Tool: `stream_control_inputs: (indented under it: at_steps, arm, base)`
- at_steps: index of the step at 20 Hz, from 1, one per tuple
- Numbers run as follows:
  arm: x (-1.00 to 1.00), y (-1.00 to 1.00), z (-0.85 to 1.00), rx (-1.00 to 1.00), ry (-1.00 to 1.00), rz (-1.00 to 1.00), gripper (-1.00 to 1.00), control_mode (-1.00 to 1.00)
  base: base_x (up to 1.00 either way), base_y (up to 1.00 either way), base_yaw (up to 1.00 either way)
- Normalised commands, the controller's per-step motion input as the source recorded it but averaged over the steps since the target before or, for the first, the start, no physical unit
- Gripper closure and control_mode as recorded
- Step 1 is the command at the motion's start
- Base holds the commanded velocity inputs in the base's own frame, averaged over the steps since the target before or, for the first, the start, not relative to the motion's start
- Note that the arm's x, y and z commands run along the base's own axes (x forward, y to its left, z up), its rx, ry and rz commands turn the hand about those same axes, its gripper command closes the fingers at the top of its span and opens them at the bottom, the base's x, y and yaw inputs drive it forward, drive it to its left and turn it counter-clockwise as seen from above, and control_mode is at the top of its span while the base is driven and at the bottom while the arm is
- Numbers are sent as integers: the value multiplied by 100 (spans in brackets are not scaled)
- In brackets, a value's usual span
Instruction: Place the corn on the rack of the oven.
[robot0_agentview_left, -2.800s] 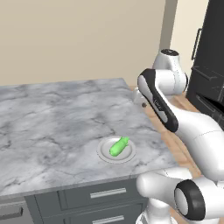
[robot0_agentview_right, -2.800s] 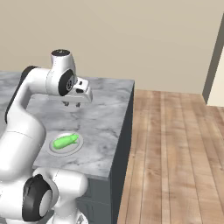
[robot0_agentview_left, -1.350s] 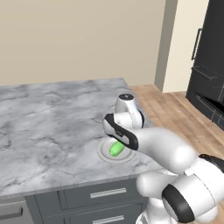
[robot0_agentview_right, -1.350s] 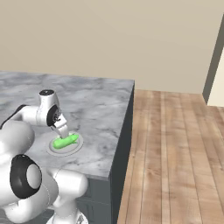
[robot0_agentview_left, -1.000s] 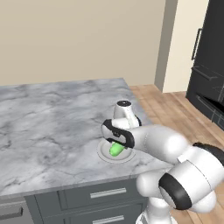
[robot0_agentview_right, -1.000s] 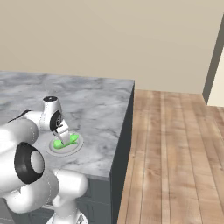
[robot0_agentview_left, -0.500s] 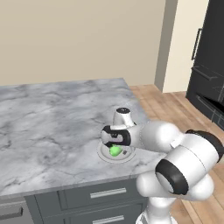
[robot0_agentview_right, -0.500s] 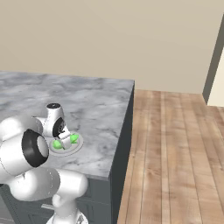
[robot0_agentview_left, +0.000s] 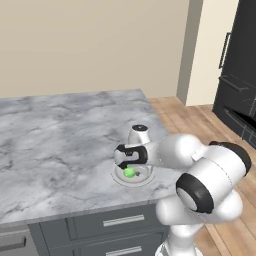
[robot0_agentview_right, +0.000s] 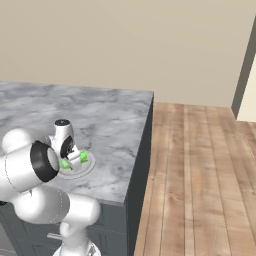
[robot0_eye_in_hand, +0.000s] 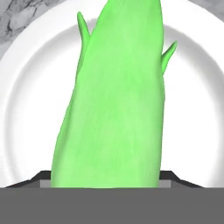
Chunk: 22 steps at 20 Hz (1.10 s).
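Note:
The corn (robot0_eye_in_hand: 116, 100), a bright green husk tapered at its far end, lies on a round pale plate (robot0_eye_in_hand: 26, 109) near the counter's front right corner. My gripper (robot0_agentview_left: 131, 165) is down on the plate, its two dark fingertips (robot0_eye_in_hand: 43, 178) pressed against the sides of the corn, shut on it. The green ends of the corn (robot0_agentview_right: 84, 157) poke out on either side of the hand, and a bit of corn (robot0_agentview_left: 130, 173) shows under it. The rack is out of view. A black appliance front (robot0_agentview_left: 241, 75) stands far right; I cannot tell if it is the oven.
The grey marble counter (robot0_agentview_left: 55, 135) stretches left and back from the plate (robot0_agentview_left: 146, 176), with drawers below its front edge. Its right edge (robot0_agentview_right: 148, 120) drops to a wooden floor (robot0_agentview_right: 200, 170). A beige wall runs behind.
The arm swung over from high on the right and came down onto the plate. Over the last half second the hand has settled low with its fingers around the corn.

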Motion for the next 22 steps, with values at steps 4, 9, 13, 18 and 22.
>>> stream_control_inputs:
  at_steps: [4,9,13,18,22]
  arm:
    - [-29,-41,37,-1,-7,2,100,-100]
    - [-97,-74,100,-3,-21,7,100,-100]
    - [-100,-91,100,1,0,2,100,-100]
    - [-100,-86,100,0,-5,13,100,-100]
    - [-51,-21,32,-5,-6,20,100,-100]
  base:
    - [0,0,0]
    - [0,0,0]
    - [0,0,0]
    - [0,0,0]
    - [0,0,0]
